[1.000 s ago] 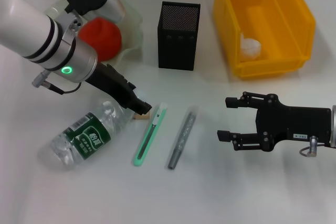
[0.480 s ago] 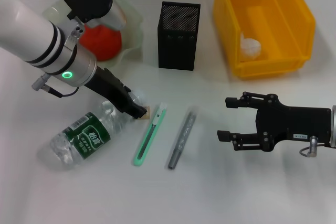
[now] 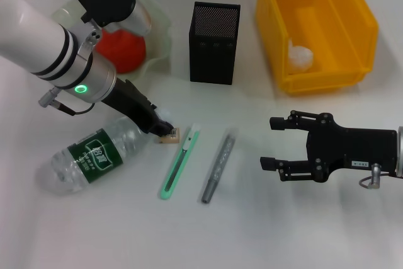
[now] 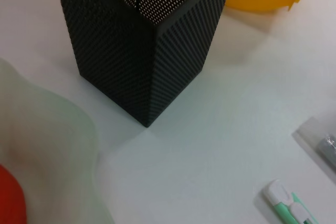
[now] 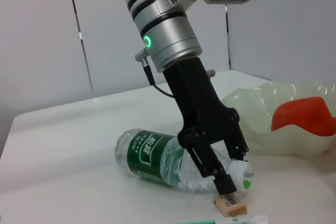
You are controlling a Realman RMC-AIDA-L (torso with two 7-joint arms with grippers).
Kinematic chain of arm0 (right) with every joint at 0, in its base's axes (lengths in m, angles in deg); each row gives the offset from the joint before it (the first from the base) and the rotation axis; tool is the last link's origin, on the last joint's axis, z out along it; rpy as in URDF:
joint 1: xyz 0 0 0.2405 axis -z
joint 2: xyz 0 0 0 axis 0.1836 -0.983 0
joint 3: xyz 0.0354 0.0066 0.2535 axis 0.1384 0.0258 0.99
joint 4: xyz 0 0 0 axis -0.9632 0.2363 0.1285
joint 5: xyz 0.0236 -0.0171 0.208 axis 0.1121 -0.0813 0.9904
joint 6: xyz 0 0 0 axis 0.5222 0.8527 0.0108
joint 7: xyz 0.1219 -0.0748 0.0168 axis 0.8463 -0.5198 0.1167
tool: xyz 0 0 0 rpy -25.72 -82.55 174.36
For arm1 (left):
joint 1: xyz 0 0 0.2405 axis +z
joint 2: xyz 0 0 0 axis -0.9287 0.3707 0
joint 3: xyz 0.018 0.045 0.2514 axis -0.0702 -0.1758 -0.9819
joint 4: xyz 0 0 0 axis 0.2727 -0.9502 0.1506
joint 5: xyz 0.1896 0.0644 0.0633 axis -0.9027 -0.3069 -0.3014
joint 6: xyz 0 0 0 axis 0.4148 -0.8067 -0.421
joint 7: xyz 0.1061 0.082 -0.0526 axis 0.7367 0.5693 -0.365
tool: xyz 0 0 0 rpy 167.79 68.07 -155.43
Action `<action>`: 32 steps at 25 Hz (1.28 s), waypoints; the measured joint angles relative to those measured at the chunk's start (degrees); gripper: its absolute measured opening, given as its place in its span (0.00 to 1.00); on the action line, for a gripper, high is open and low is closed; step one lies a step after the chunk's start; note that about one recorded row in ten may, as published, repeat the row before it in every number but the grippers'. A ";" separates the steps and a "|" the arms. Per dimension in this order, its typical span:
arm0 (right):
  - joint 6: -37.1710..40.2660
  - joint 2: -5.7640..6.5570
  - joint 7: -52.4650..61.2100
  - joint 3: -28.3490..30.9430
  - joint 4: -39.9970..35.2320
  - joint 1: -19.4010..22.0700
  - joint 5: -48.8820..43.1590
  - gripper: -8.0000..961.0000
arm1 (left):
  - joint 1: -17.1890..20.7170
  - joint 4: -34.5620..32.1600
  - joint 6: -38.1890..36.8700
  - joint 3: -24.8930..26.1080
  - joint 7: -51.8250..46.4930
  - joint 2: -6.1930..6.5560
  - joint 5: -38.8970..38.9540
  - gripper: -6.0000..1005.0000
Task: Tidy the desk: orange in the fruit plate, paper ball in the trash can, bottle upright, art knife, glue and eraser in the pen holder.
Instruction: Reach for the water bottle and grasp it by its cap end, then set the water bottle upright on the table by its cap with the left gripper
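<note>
The clear bottle with a green label lies on its side on the table. My left gripper is closing on its neck by the white cap, and the right wrist view shows the left gripper with a finger on each side of the bottle. A tan eraser lies just beside the cap. To its right lie the green art knife and the grey glue stick. The orange rests in the fruit plate. The paper ball sits in the yellow trash can. My right gripper hovers open, right of the glue.
The black mesh pen holder stands upright between the plate and the yellow bin. The left wrist view shows the pen holder close up, with the plate rim and the art knife's tip near it.
The left gripper closed in on the bottle's neck, and the bottle's body swung left and away from the knife. The right arm has not moved.
</note>
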 joint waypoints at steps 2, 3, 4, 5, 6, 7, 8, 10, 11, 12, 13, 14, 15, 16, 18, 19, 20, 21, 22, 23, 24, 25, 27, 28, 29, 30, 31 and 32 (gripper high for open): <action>0.00 0.00 -0.01 0.00 0.00 0.00 0.00 0.85 | 0.00 0.00 0.06 0.00 0.00 0.00 0.03 0.55; 0.00 0.00 -0.01 0.00 0.00 0.02 0.00 0.85 | 0.00 0.00 0.06 0.00 0.00 0.00 0.03 0.53; 0.00 0.00 -0.01 0.00 0.00 0.06 0.00 0.85 | 0.00 0.00 0.06 0.00 0.00 0.00 0.03 0.51; 0.00 0.00 -0.01 0.00 0.00 0.06 0.00 0.85 | 0.02 -0.02 0.07 0.00 0.01 0.00 0.23 0.49; 0.00 0.00 -0.01 0.00 0.00 0.06 0.00 0.85 | 0.02 -0.02 0.07 0.00 0.01 0.00 0.23 0.46; 0.00 0.00 -0.01 0.00 0.00 0.07 0.00 0.85 | 0.26 -0.44 -0.10 0.22 0.02 0.02 0.46 0.44; 0.00 0.00 -0.01 0.00 0.00 0.07 0.00 0.85 | 0.32 -0.54 -0.15 0.34 0.04 0.04 0.49 0.44; 0.00 0.00 -0.01 0.00 0.00 0.09 0.00 0.85 | 0.32 -0.54 -0.15 0.34 0.04 0.04 0.49 0.44; 0.00 0.00 -0.01 0.00 0.00 0.09 0.00 0.85 | 0.68 -1.39 -0.44 0.54 0.23 0.11 0.71 0.44; 0.00 0.00 -0.01 0.00 0.00 0.09 0.00 0.85 | 1.02 -2.07 -0.68 0.57 0.60 0.15 1.11 0.44; 0.00 0.00 -0.01 0.00 0.00 0.09 0.00 0.85 | 1.38 -2.63 -0.99 0.57 1.12 0.22 1.74 0.44; 0.01 0.00 -0.01 0.00 0.00 0.09 0.00 0.85 | 1.38 -2.63 -0.99 0.57 1.12 0.22 1.74 0.44; 0.02 0.00 -0.04 0.00 0.00 0.10 0.00 0.85 | 1.79 -3.20 -1.31 0.59 1.81 0.29 2.55 0.44; 0.04 0.00 -0.08 0.00 0.00 0.12 0.00 0.85 | 2.68 -4.32 -2.06 0.78 3.54 0.41 4.81 0.44; 0.07 0.00 -0.15 0.00 0.00 0.15 0.01 0.85 | 3.72 -5.86 -2.96 1.48 5.33 0.51 6.75 0.44; 0.08 0.00 -0.15 0.00 0.00 0.16 0.01 0.85 | 4.46 -7.11 -3.53 2.42 6.74 0.54 7.74 0.44; 0.08 0.00 -0.16 0.00 0.00 0.15 0.02 0.85 | 4.46 -7.11 -3.53 2.42 6.74 0.54 7.74 0.44; 0.08 0.00 -0.16 0.00 0.00 0.10 0.02 0.85 | 4.91 -7.67 -3.85 3.02 7.75 0.54 8.45 0.44; 0.09 0.00 -0.17 0.00 0.00 0.08 0.03 0.85 | 5.36 -8.20 -4.11 3.62 8.78 0.54 9.23 0.44; 0.09 0.00 -0.17 0.00 0.00 0.05 0.04 0.85 | 5.61 -8.41 -4.24 4.00 9.51 0.54 9.80 0.44; 0.09 0.00 -0.18 0.00 0.00 0.03 0.05 0.85 | 6.46 -8.84 -4.73 5.58 12.23 0.55 11.86 0.44; 0.09 0.00 -0.18 0.00 0.00 0.03 0.06 0.85 | 6.46 -8.84 -4.73 5.58 12.23 0.55 11.86 0.44; 0.09 0.00 -0.19 0.00 0.00 0.02 0.07 0.85 | 7.01 -8.88 -5.29 7.26 14.47 0.57 13.27 0.44; 0.09 0.00 -0.19 0.00 0.00 0.01 0.08 0.85 | 7.22 -8.89 -5.64 8.22 15.45 0.57 13.85 0.44; 0.09 0.00 -0.20 0.00 0.00 0.01 0.08 0.85 | 7.41 -8.89 -5.91 8.86 16.19 0.57 14.33 0.44; 0.09 0.00 -0.20 0.00 0.00 0.00 0.09 0.85 | 7.65 -8.90 -6.34 9.60 17.24 0.57 15.14 0.44; 0.09 0.00 -0.20 0.00 0.00 0.00 0.09 0.85 | 7.65 -8.90 -6.34 9.60 17.24 0.57 15.14 0.44; 0.09 0.00 -0.21 0.00 0.00 0.00 0.09 0.85 | 7.95 -8.91 -6.63 10.15 18.19 0.57 16.16 0.44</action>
